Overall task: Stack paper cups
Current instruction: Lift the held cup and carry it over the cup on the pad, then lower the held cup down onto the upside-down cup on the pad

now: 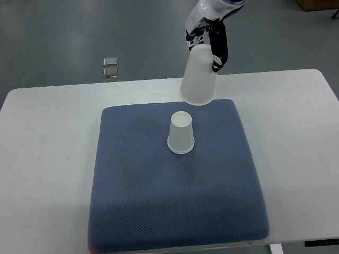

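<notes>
A white paper cup (pixel 181 133) stands upside down near the middle of the blue mat (pixel 159 201). A second white paper cup (pixel 198 76) hangs mouth-down above the mat's far edge, up and right of the standing cup and apart from it. My right hand (pixel 207 39) reaches in from the top right, with its black-and-white fingers (pixel 218 53) closed around that cup's narrow base. The left hand does not show.
The blue mat lies on a white table (pixel 47 159), whose far edge runs along the top. Two small clear squares (pixel 110 66) lie on the grey floor beyond the table at upper left.
</notes>
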